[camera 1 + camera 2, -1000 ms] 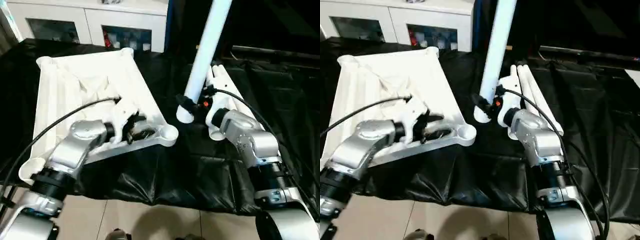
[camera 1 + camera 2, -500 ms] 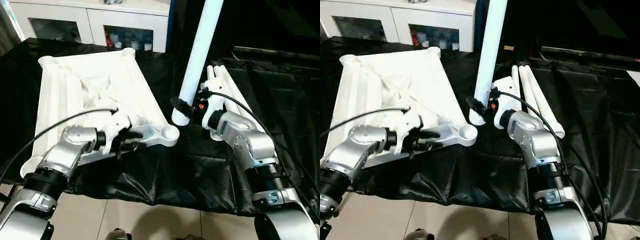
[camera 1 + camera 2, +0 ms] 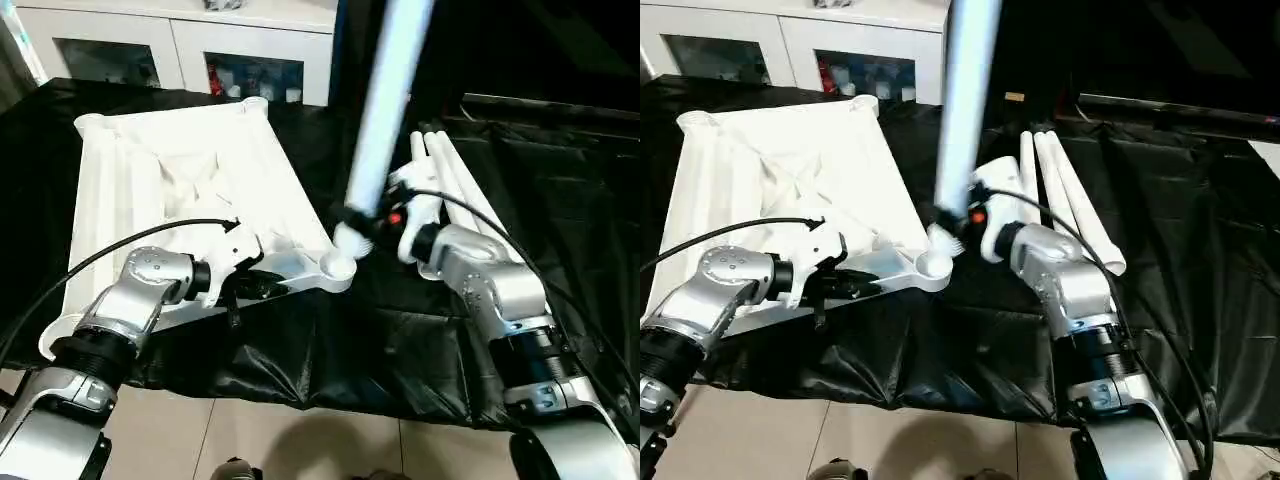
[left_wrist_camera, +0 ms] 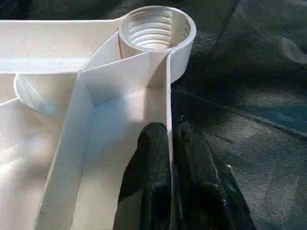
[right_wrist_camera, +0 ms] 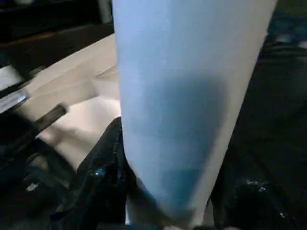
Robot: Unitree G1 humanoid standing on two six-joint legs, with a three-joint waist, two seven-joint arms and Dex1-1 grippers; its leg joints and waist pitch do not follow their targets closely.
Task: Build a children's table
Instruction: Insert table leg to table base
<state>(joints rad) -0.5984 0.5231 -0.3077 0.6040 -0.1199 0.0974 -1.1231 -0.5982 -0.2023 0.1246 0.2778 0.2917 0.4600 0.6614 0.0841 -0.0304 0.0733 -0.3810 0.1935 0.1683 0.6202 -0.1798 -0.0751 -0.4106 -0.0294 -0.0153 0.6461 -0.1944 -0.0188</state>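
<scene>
The children's table top point(image 3: 180, 180) lies underside up on the black cloth, its ribs showing. My left gripper point(image 4: 169, 132) is shut on the top's near rim wall, one finger on each side, a short way from the threaded corner socket point(image 4: 156, 26). My right gripper point(image 3: 375, 215) is shut on a white leg point(image 3: 385, 100) and holds it nearly upright. The leg's lower end point(image 3: 345, 240) hangs just above that corner socket point(image 3: 337, 268). In the right wrist view the leg point(image 5: 187, 96) covers most of the socket.
More white legs point(image 3: 455, 175) lie side by side on the black-covered work table point(image 3: 380, 340), right of the top. A white cabinet point(image 3: 200, 40) stands behind. The work table's front edge runs just before my forearms, with tiled floor point(image 3: 300, 440) below.
My left gripper came down onto the near rim and closed on it. The right arm carried the leg to the left, bringing its lower end over the corner socket.
</scene>
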